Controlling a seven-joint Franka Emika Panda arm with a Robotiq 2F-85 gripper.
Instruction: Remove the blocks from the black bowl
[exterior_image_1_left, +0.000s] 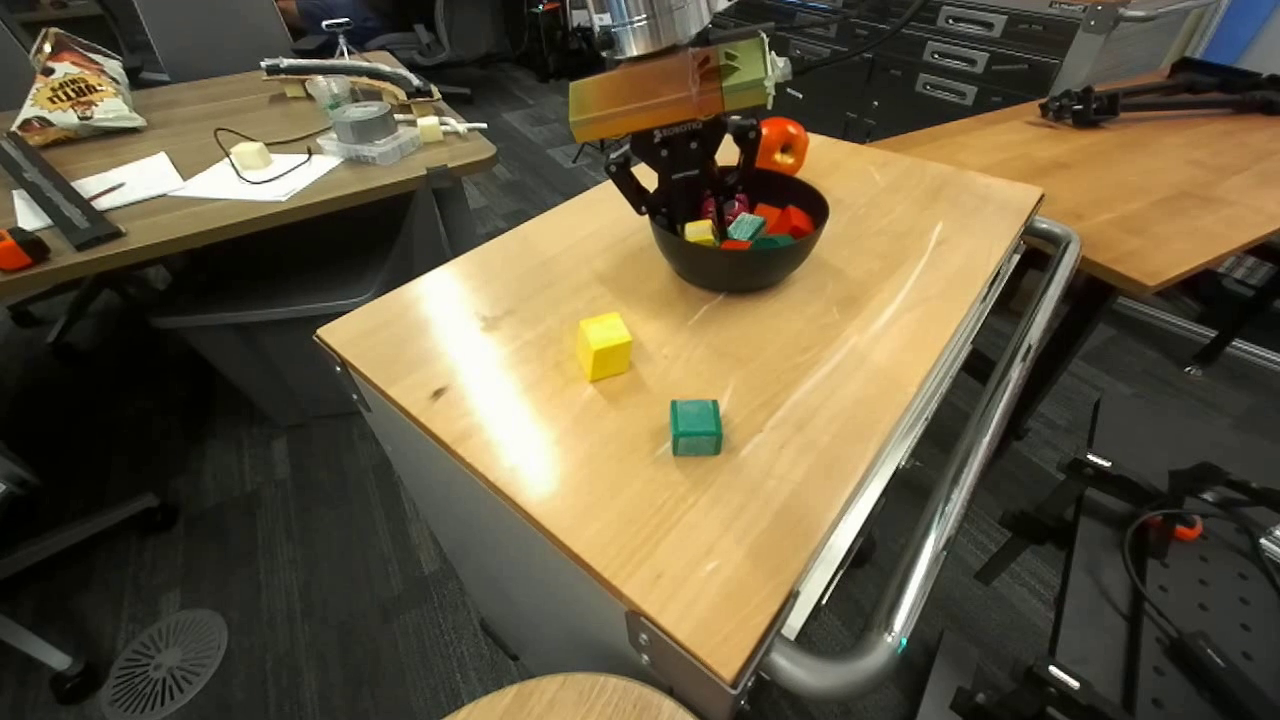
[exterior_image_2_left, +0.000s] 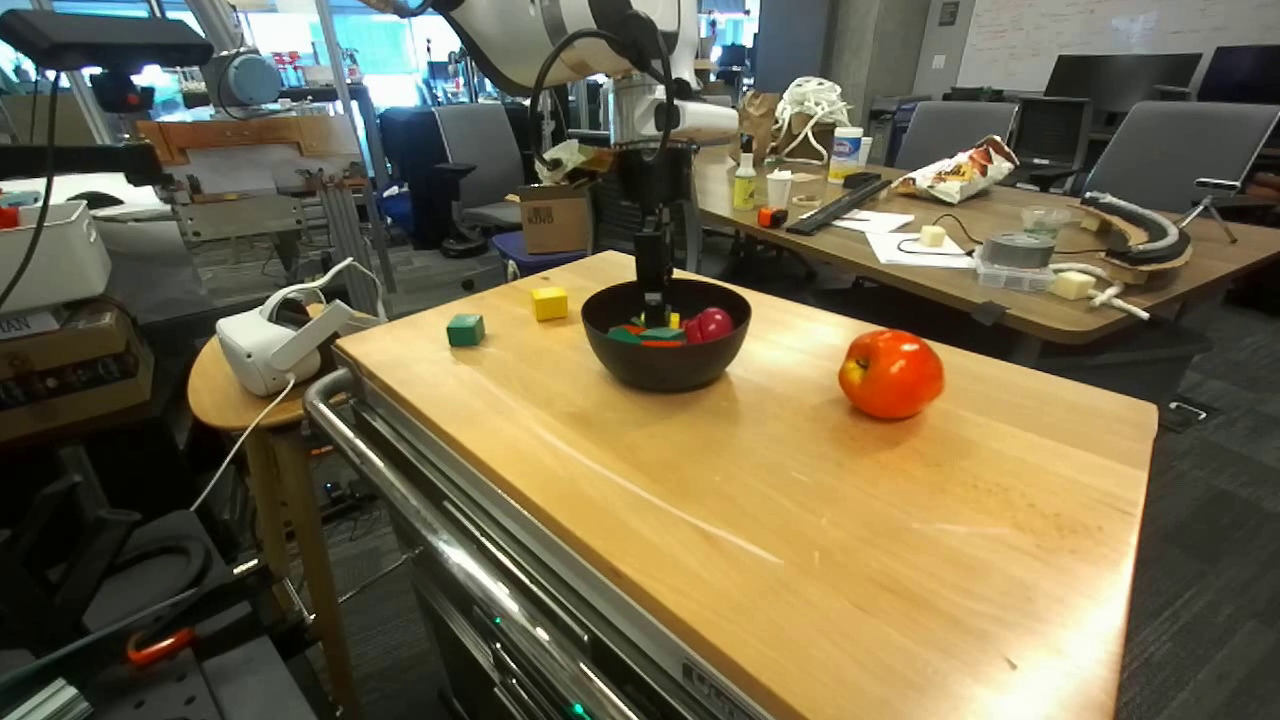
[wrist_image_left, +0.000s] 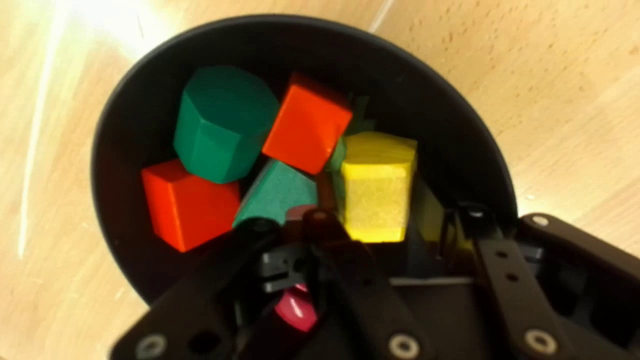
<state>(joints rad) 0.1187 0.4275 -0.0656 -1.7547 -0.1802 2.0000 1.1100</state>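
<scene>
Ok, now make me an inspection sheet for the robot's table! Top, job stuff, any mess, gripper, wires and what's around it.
Surface: wooden tabletop, pale scratches, patch of glare.
Job's things: black bowl upright, red, green and yellow blocks inside; loose yellow cube and loose green cube on the tabletop, apart.
Clutter: red-orange fruit-like object on the tabletop; pinkish round thing in the bowl.
Gripper: down in the bowl, jaws apart, a yellow block showing between; whether it's gripped, can't tell.
Cables: dark cable looped beside the robot arm; white cable hanging below the white headset.
Surroundings: headset on a round stool; neighbouring desk with a chip bag.
</scene>
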